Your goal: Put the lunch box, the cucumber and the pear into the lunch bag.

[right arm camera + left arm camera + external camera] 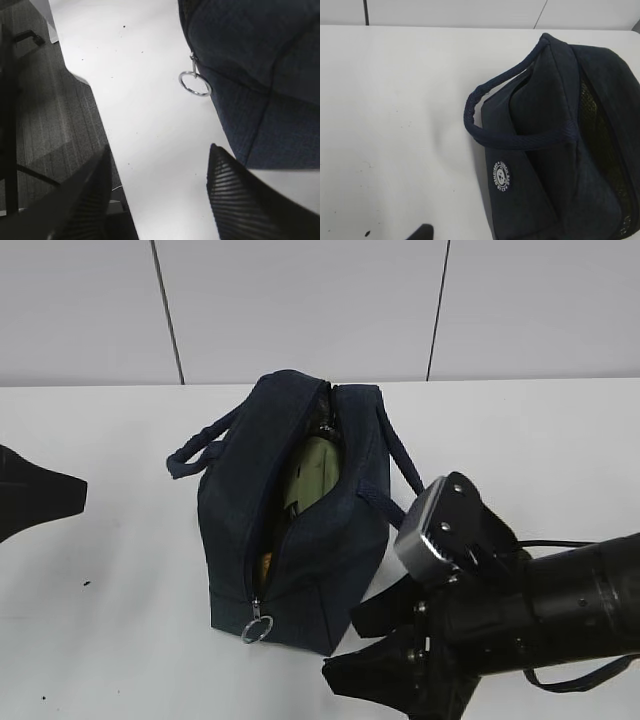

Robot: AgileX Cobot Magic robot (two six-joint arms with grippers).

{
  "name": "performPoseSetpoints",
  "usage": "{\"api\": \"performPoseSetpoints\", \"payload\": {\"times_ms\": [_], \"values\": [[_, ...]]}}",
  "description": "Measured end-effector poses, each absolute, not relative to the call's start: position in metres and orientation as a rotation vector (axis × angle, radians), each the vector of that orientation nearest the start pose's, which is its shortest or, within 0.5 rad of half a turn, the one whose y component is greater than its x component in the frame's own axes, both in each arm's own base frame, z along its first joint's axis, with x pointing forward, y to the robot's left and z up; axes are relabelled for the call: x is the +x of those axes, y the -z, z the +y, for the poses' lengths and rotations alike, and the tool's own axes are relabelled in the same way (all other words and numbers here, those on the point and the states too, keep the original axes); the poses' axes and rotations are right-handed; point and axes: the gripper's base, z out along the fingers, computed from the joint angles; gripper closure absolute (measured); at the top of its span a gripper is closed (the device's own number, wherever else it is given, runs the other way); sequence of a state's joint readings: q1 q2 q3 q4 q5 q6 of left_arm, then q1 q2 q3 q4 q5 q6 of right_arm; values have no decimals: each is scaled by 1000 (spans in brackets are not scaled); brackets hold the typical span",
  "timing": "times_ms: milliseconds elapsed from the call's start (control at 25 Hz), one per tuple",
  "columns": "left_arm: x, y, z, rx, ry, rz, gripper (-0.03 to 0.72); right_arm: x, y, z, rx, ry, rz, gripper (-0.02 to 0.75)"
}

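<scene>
The navy lunch bag (pixel 300 540) stands mid-table with its top zipper open. The pale green lid of the lunch box (pixel 310 475) shows inside it. A yellow bit, the pear (pixel 266 562), shows at the near end of the opening. The cucumber does not show clearly; only a dark shape lies at the far end of the opening. My right gripper (pixel 365 650) is open and empty, low by the bag's near right corner. In the right wrist view (pixel 160 165) it hovers over bare table beside the ring pull (pixel 195 83). My left gripper (pixel 45 495) is left of the bag, one fingertip (pixel 420 232) showing, holding nothing.
The white table (pixel 110 620) has its near edge close under my right gripper, with grey floor (pixel 50 125) beyond it. The bag's handle loops (pixel 485 100) stick out on both sides. A white wall stands behind the table.
</scene>
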State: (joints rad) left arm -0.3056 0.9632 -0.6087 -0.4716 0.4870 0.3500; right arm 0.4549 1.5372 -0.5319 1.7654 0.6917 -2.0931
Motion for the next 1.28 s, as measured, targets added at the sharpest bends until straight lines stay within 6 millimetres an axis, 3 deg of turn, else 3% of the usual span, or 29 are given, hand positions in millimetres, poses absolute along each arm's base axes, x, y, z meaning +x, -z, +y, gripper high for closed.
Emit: {"api": "performPoseSetpoints", "payload": {"times_ms": [320, 680, 1120, 1280], "values": [[171, -274, -74, 379, 441, 2268, 298, 213, -151, 178, -1151, -911, 2029, 314], [171, -274, -74, 393, 425, 2265, 302, 200, -144, 215, -1324, -766, 2030, 351], [172, -274, -73, 397, 418, 2262, 306, 194, -149, 224, -1354, -850, 1972, 405], [172, -274, -73, 397, 418, 2262, 307, 205, -152, 225, -1342, -752, 1975, 407]]}}
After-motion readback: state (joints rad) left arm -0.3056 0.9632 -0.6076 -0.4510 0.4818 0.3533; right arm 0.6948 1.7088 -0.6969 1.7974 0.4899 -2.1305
